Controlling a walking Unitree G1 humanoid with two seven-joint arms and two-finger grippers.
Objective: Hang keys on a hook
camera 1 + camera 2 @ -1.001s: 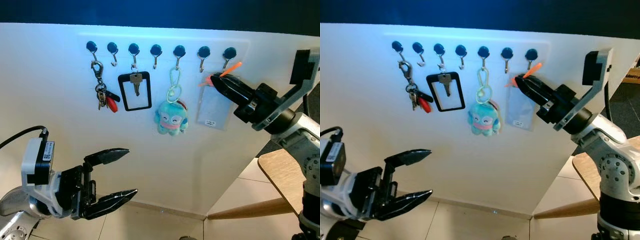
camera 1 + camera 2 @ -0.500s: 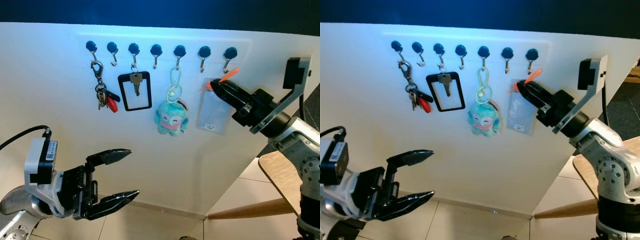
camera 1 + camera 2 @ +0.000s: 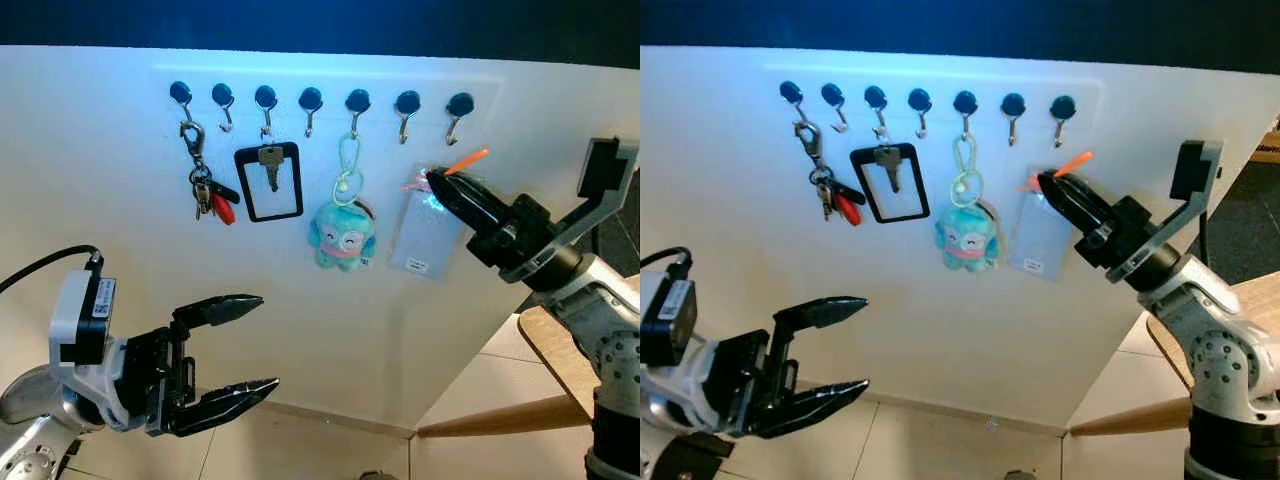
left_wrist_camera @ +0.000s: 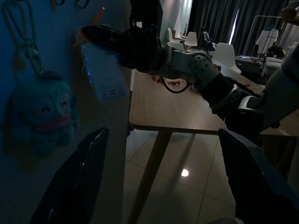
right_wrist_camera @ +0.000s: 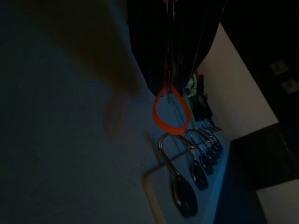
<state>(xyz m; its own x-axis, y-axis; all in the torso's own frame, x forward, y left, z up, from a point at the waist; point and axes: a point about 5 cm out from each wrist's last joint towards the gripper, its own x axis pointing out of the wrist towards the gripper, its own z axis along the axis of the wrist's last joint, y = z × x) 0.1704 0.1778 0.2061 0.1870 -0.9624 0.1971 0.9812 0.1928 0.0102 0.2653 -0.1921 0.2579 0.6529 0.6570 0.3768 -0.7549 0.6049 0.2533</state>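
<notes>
White wall upper frame carries hooks [image 3: 459, 107]. Right gripper [image 3: 437, 182], clamped on the card's orange loop [image 3: 466, 159], should rise and slip it over the rightmost hook; left gripper [image 3: 258, 344] gapes idle.

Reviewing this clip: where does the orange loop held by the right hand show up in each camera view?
Left eye view: the orange loop pokes from the right hand, just below the rightmost hook.
Right eye view: same spot, loop under that last hook.
Left wrist view: an orange tip near the top, above the clear card sleeve.
Right wrist view: loop hangs between the dark fingers, by the nearest hook.
Shared landmark: the rightmost hook.
</notes>
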